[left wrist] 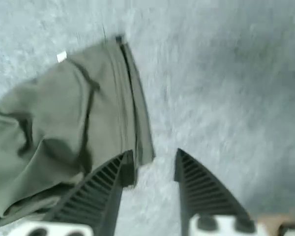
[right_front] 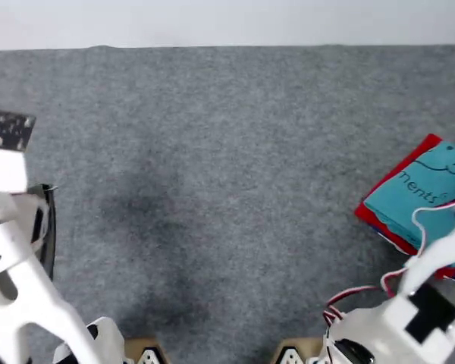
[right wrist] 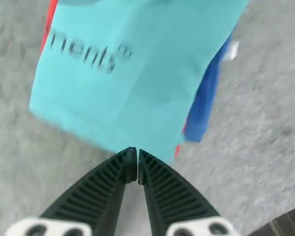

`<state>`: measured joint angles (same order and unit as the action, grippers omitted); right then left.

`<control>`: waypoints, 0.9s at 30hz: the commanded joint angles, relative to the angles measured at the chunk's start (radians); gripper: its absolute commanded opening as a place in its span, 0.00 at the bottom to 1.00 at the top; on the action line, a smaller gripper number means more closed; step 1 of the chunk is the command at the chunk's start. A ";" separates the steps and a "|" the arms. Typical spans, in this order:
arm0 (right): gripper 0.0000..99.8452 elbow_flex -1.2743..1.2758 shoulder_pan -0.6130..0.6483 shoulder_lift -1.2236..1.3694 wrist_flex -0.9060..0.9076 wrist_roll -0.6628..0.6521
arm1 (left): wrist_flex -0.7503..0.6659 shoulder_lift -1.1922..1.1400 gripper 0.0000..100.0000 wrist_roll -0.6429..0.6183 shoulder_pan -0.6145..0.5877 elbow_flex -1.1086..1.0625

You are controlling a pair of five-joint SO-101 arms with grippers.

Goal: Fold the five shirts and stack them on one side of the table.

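At the right edge of the high view, a stack of folded shirts [right_front: 409,201] is seen on the grey felt table [right_front: 227,152], well apart from the left arm at the opposite edge of the frame. Three layers are told apart in the stack by colour: one folded teal cotton shirt with dark print [right wrist: 132,83] on top, one red shirt [right wrist: 49,19] under it and one blue shirt [right wrist: 206,98] lower still; whether another is buried beneath cannot be told. The right gripper [right wrist: 137,160] is held at the near edge of the teal shirt with its jaws pressed together on nothing. One crumpled olive-green shirt [left wrist: 64,128] is shown unfolded on the felt, its hem just beside one finger of the left gripper [left wrist: 152,164], whose jaws are spread and empty. Four shirts are thus counted, three of them folded and stacked. The task is judged to be well past its middle: the olive shirt is still to be folded and carried to the stack, and a fifth is unaccounted for.
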<state>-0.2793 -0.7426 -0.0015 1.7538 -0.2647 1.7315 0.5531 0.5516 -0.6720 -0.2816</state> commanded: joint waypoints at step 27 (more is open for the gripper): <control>0.01 0.384 0.073 -0.340 0.039 -0.114 | -0.499 -0.698 0.22 0.856 -0.476 -0.160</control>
<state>0.1105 -0.6797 -0.3007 1.7538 -0.3659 1.2973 -0.0867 1.3955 -1.1462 -0.4442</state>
